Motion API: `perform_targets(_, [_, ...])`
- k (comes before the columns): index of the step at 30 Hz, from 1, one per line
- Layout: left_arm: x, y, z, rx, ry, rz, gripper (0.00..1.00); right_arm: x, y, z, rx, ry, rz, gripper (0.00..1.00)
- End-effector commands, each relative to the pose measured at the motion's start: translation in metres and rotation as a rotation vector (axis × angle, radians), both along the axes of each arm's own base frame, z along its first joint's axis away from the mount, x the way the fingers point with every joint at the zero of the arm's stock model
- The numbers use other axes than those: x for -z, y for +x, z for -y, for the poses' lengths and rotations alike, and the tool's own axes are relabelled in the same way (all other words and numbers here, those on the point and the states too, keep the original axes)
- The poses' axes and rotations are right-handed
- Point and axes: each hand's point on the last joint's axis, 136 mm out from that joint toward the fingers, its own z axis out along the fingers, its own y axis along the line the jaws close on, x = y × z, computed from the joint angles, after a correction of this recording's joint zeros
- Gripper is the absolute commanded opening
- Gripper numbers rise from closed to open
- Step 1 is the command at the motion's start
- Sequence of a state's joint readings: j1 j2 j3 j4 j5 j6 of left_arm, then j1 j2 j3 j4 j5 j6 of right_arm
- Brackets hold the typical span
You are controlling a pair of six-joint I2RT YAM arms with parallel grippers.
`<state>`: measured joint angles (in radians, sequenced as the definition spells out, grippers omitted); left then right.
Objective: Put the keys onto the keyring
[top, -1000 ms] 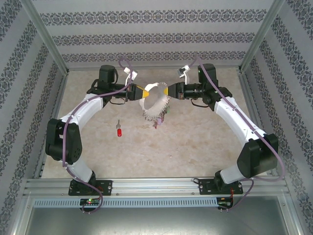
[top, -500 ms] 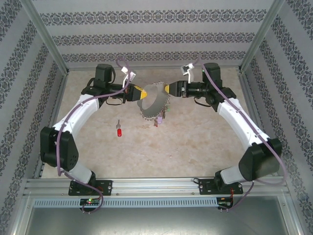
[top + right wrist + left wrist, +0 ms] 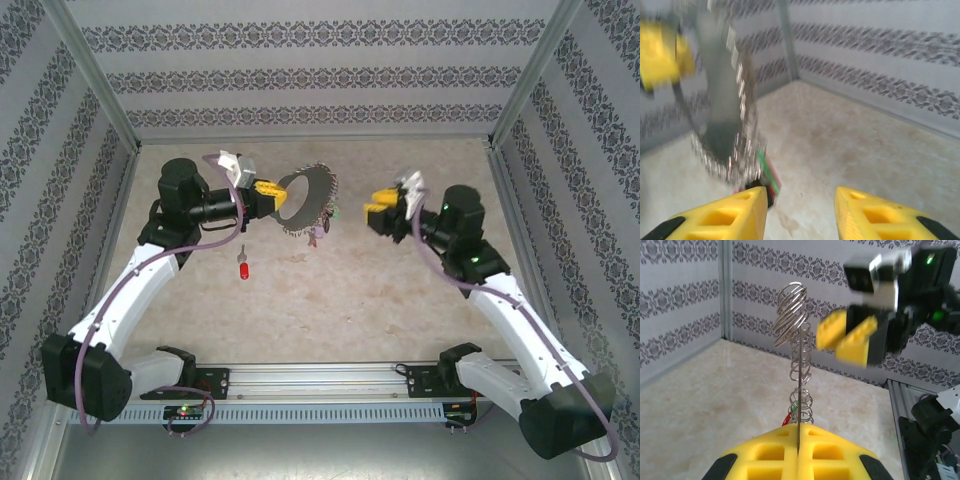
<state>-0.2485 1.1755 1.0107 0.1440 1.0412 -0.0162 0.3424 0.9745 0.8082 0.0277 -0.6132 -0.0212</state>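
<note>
The keyring, a thin silver loop strung with small rings and coloured tags, hangs in the air at the back middle. My left gripper is shut on the loop's left side; in the left wrist view the wire runs straight out between the closed yellow fingers. My right gripper stands open to the right of the ring, apart from it. It looks at the blurred keyring past its spread fingers. One key with a red tag lies on the table below the left arm.
Patterned walls close in the table on three sides, with metal corner posts. An aluminium rail carrying both arm bases runs along the near edge. The marbled table top lies bare between the arms.
My right gripper has opened, let go of the keyring and drawn back to the right. The left arm has kept its hold, and the ring has turned and shifted slightly left.
</note>
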Motion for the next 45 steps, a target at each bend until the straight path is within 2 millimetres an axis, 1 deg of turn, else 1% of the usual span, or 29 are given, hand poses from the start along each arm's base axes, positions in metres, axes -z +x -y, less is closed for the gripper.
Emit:
perform_targets(1, [-0.043,-0.009,-0.002,-0.042,-0.047,0.221,0.0,0.007,-0.031,-0.029,-0.154,-0.181,0.367,0.35])
perform_targets(3, [-0.049,-0.01,-0.003,-0.055,-0.059,0.225,0.0,0.018,-0.039,-0.043,-0.17,-0.231,0.451,0.31])
perform_targets(8, [-0.059,-0.012,-0.002,-0.068,-0.078,0.252,0.0,0.026,-0.042,-0.066,-0.174,-0.21,0.503,0.22])
perform_targets(11, [-0.063,-0.012,-0.001,-0.075,-0.088,0.267,0.0,0.026,-0.04,-0.079,-0.144,-0.199,0.552,0.24])
perform_targets(14, [-0.065,-0.013,0.0,-0.078,-0.094,0.277,0.0,0.025,-0.035,-0.087,-0.116,-0.196,0.579,0.23])
perform_targets(17, [-0.064,-0.013,0.001,-0.077,-0.088,0.279,0.0,0.025,-0.033,-0.094,-0.129,-0.192,0.583,0.22])
perform_targets(20, [-0.062,-0.012,0.001,-0.082,-0.078,0.276,0.0,0.021,-0.029,-0.098,-0.116,-0.172,0.593,0.2])
perform_targets(26, [-0.065,-0.011,0.002,-0.083,-0.081,0.282,0.0,0.015,-0.023,-0.108,-0.114,-0.127,0.597,0.17])
perform_targets(30, [-0.065,-0.011,0.003,-0.088,-0.084,0.279,0.0,0.013,-0.018,-0.112,-0.099,-0.116,0.607,0.19])
perform_targets(33, [-0.065,-0.012,0.004,-0.088,-0.08,0.287,0.0,0.017,-0.006,-0.111,-0.042,-0.136,0.584,0.21])
perform_targets(35, [-0.06,-0.006,0.004,-0.13,-0.052,0.268,0.0,0.027,0.007,-0.106,0.022,-0.171,0.556,0.22])
perform_targets(36, [-0.055,-0.001,0.004,-0.154,-0.008,0.248,0.0,0.034,0.013,-0.103,0.053,-0.197,0.542,0.22])
perform_targets(38, [-0.044,-0.001,0.009,-0.137,0.113,0.225,0.0,0.05,0.021,-0.094,0.103,-0.232,0.515,0.22])
perform_targets(40, [-0.034,0.0,0.013,-0.122,0.221,0.23,0.0,0.06,0.019,-0.089,0.098,-0.226,0.493,0.22])
perform_targets(45, [-0.027,-0.003,0.013,-0.088,0.299,0.271,0.0,0.06,0.001,-0.079,0.037,-0.148,0.484,0.24])
